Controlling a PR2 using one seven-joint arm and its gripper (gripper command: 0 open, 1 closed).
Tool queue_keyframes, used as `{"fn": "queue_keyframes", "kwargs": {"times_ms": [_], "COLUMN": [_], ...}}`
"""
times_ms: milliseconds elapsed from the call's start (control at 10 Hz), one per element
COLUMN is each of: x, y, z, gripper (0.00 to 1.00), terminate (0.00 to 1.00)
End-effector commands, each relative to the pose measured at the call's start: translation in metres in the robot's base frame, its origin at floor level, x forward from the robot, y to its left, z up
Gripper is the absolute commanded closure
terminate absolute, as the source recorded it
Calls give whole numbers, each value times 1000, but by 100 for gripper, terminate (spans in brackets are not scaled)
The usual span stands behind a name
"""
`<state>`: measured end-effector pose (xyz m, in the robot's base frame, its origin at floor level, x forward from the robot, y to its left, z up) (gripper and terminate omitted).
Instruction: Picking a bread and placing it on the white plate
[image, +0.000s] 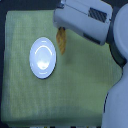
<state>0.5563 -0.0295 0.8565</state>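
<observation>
The white plate (43, 58) lies round and glossy on the green cloth, left of centre in the exterior view. Just to its right the bread (62, 42) shows as a narrow golden-brown loaf, pointing down toward the cloth. Its upper end runs under the robot's grey-white arm, which reaches in from the upper right. My gripper (62, 28) sits at that upper end, and its fingers are closed on the bread.
A pale green tablecloth (75, 95) covers the table, its edges showing at the left and bottom. The robot's white body (117, 95) fills the exterior view's right side.
</observation>
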Motion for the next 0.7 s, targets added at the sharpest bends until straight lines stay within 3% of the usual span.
{"fn": "queue_keyframes", "kwargs": {"times_ms": [0, 600], "x": [-18, -63], "y": [100, 148], "z": [8, -26], "gripper": [100, 100], "terminate": [0, 0]}}
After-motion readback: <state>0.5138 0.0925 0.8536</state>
